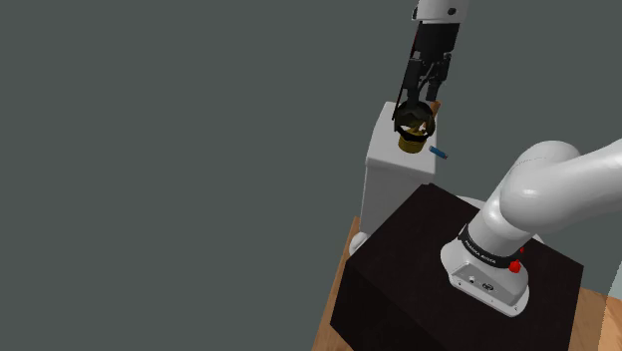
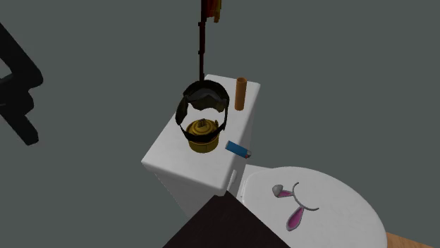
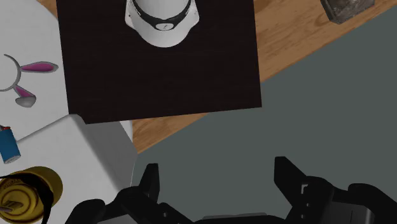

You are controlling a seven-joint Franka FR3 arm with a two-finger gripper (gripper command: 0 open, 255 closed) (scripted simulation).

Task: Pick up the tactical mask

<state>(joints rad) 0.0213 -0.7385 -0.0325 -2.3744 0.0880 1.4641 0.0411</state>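
Observation:
The tactical mask (image 2: 203,118), dark curved straps around a gold canister, sits on top of the white toilet tank (image 2: 176,151). A thin dark pole rises behind it toward the second exterior view's top edge. My gripper (image 1: 421,100) hangs in the air well off to the side of the mask (image 1: 415,132). In the wrist view my gripper (image 3: 219,181) is open, its fingers wide apart with only grey floor between them. The mask's gold canister (image 3: 25,189) lies off to one side, beyond one finger (image 3: 149,181), untouched by it.
A blue lighter (image 2: 238,149) lies on the tank's edge near the mask, and an orange-brown cylinder (image 2: 240,93) stands at the tank's back. A bunny-ear headband (image 2: 292,204) rests on the toilet lid (image 2: 338,211). My black stand (image 1: 439,269) sits on wooden floor.

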